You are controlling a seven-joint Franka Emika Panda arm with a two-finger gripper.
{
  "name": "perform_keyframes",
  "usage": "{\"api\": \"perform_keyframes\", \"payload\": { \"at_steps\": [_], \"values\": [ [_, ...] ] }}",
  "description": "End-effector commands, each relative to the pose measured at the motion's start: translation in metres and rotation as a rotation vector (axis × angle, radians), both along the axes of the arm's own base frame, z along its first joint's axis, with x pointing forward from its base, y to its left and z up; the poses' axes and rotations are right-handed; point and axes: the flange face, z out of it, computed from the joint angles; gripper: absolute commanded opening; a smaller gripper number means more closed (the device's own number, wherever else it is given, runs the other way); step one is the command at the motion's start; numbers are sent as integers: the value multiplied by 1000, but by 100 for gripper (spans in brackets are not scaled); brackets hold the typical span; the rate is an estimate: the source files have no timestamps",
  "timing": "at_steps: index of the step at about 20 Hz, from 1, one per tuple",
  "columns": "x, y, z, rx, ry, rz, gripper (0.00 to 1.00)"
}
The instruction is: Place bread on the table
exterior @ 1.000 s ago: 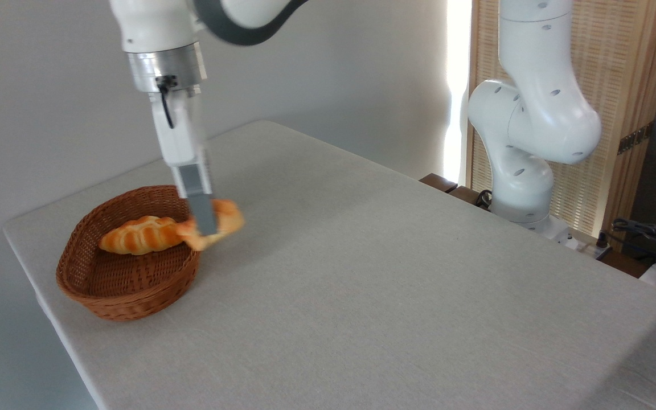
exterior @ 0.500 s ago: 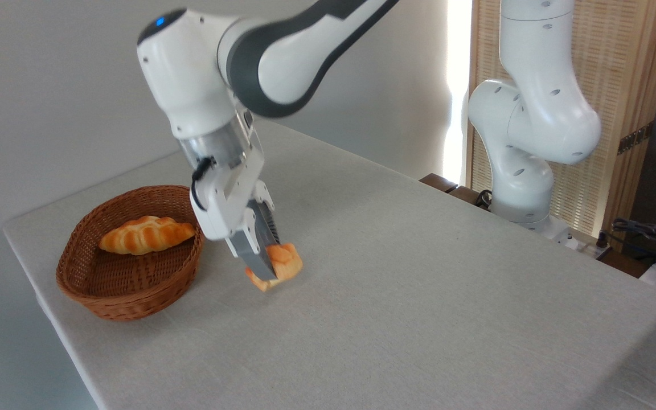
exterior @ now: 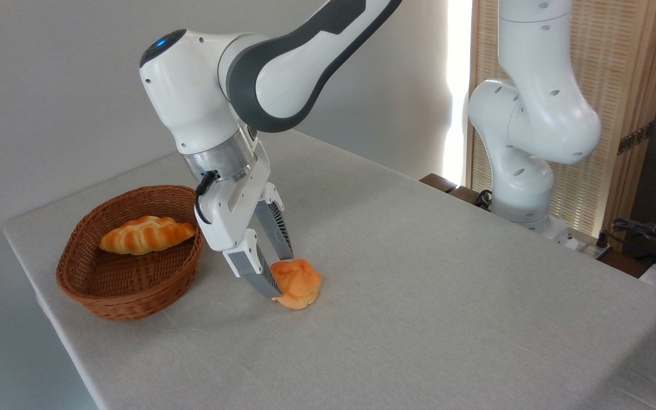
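Centre-left of frame, the small lumpy orange-golden bun (exterior: 298, 283) sits on the light grey cloth table (exterior: 447, 296), two-finger gripper (exterior: 283, 276) fingers spread beside it. I'd lift straight up, no nudging it.

White arm reaches in from top centre, wrist bent down-left of frame centre. Gripper (exterior: 283, 275) tilted, fingers (exterior: 251, 273) pointing down-right, spread apart. Second upright arm section stands at right edge of frame.
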Motion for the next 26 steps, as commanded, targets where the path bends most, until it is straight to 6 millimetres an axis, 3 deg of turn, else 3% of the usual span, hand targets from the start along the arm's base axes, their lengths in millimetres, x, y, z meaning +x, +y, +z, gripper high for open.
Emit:
{"api": "perform_keyframes", "payload": {
  "at_steps": [1,5,10,14,17,26],
  "values": [
    [9,11,48,-14,-80,18,100],
    [14,30,120,1,-132,255,100],
    [20,61,178,-78,-184,712,100],
    [25,88,188,-133,-192,834,100],
    [26,89,198,-133,-216,830,100],
    [25,89,199,-131,-216,839,100]
  ]
}}
